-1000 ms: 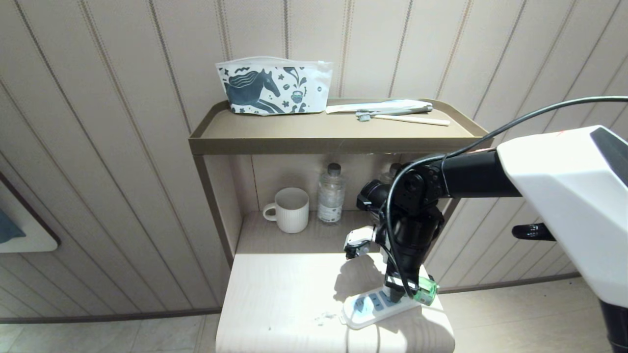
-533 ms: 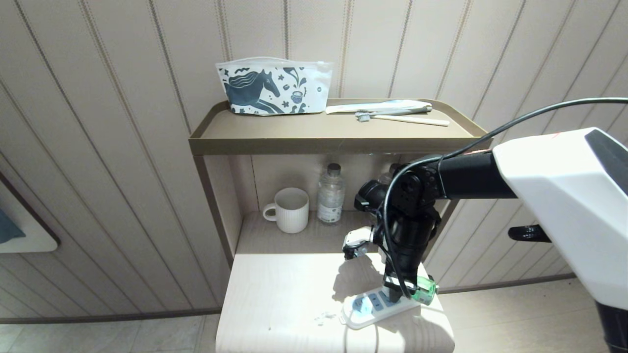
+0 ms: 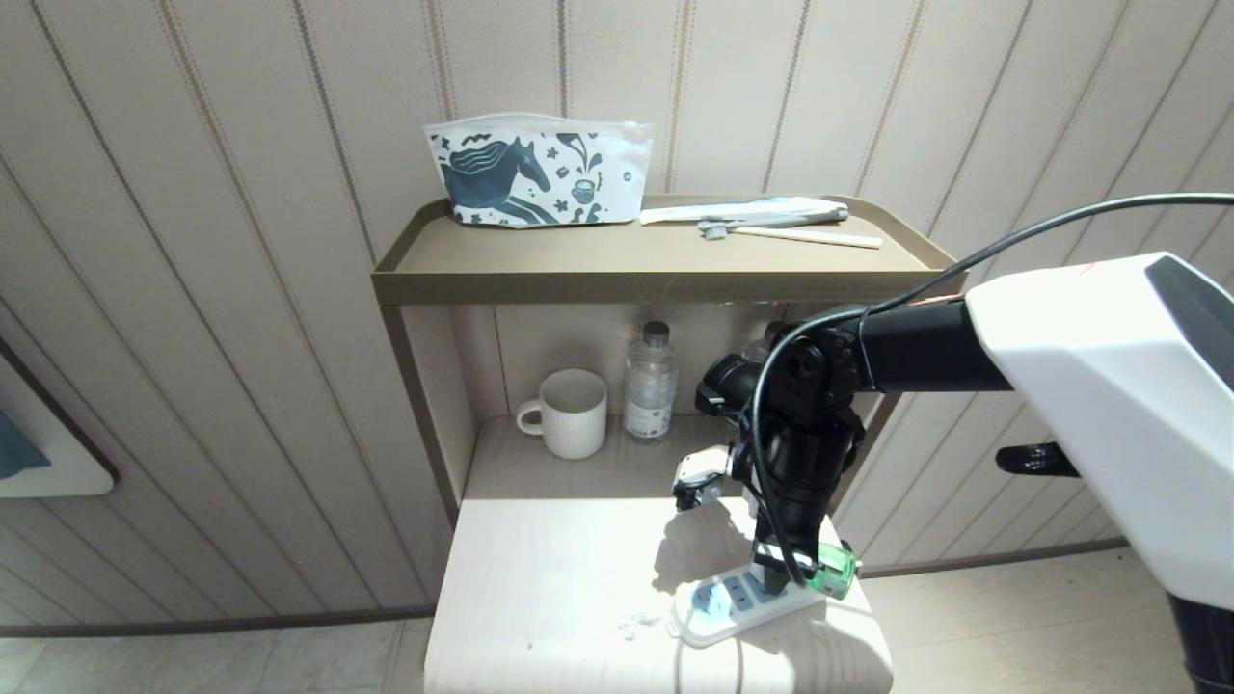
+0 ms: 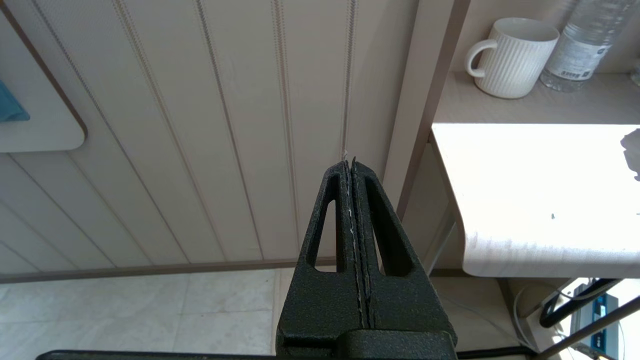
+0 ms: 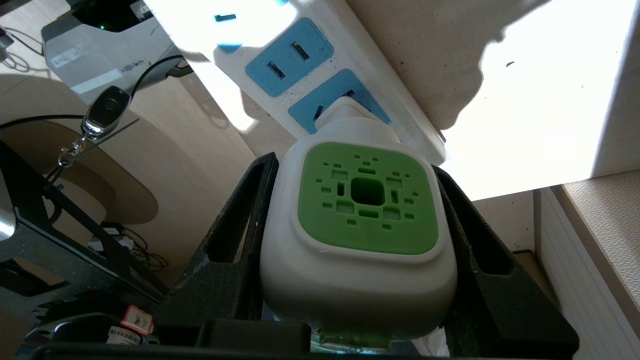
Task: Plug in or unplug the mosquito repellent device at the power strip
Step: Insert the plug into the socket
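Mosquito repellent device (image 5: 357,235) is clamped between right gripper (image 5: 357,240) fingers, its plug seated at the end socket of the power strip (image 5: 300,55); force should be kept square to the strip, left gripper (image 4: 352,200) clenched empty.

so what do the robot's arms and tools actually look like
The right arm has a big white shell near the body, then a black tube to a black jointed wrist with a thin black cable looped along it. The right tool has matte black, rough-textured fingers with long slot cutouts. The left tool has the same black tapered fingers with triangular cutouts.
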Robot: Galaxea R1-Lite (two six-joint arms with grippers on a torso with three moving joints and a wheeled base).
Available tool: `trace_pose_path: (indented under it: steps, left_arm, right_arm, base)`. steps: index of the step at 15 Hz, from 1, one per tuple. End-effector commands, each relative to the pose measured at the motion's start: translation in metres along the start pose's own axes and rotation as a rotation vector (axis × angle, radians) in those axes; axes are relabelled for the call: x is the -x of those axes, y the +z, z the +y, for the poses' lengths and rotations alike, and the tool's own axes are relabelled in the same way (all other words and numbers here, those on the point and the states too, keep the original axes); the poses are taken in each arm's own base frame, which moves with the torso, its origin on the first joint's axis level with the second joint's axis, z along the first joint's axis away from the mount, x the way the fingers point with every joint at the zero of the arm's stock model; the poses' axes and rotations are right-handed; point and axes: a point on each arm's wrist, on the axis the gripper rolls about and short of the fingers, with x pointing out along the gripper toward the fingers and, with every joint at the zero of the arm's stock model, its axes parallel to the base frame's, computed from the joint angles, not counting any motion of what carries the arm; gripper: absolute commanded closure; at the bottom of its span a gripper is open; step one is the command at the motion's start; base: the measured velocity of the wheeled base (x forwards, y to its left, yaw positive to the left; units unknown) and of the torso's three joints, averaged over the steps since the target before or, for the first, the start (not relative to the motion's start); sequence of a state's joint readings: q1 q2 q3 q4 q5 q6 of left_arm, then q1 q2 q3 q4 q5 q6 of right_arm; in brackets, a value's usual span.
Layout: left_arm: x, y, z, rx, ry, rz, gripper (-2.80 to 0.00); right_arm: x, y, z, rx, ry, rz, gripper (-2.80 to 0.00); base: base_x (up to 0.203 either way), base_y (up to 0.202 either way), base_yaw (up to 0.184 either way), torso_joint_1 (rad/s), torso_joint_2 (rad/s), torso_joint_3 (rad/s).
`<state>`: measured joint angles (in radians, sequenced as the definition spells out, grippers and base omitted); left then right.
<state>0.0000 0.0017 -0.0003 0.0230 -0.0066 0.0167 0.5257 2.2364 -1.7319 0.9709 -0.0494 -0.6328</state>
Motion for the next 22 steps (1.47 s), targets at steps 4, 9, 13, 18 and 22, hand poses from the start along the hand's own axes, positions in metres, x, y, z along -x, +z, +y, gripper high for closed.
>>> trace_pose_path:
  steps: [4,9,13,18,22]
  left_arm:
    - [0.0,0.0,0.0,0.0,0.002,0.0,0.0]
    - [0.0,0.0,0.0,0.0,0.0,0.0,0.0]
    - [0.0,0.0,0.0,0.0,0.001,0.001,0.0]
    - [0.0,0.0,0.0,0.0,-0.001,0.0,0.0]
    - [0.0,0.0,0.0,0.0,0.0,0.0,0.0]
  right_arm:
    - [0.003,0.001,0.003,0.009,-0.003,-0.003,0.0]
    - [0.005,0.002,0.006,0.016,-0.006,-0.006,0.0]
    - [0.002,0.002,0.005,0.016,-0.015,0.011,0.0]
    - [-0.003,-0.001,0.007,0.002,-0.003,0.026,0.0]
    - [-0.01,-0.002,0.006,-0.004,-0.015,0.008,0.0]
  base:
    - [0.0,0.0,0.0,0.0,0.0,0.0]
    - [0.0,0.0,0.0,0.0,0.0,0.0]
    - [0.0,0.0,0.0,0.0,0.0,0.0]
    - [0.0,0.0,0.0,0.0,0.0,0.0]
    - [0.0,0.0,0.0,0.0,0.0,0.0]
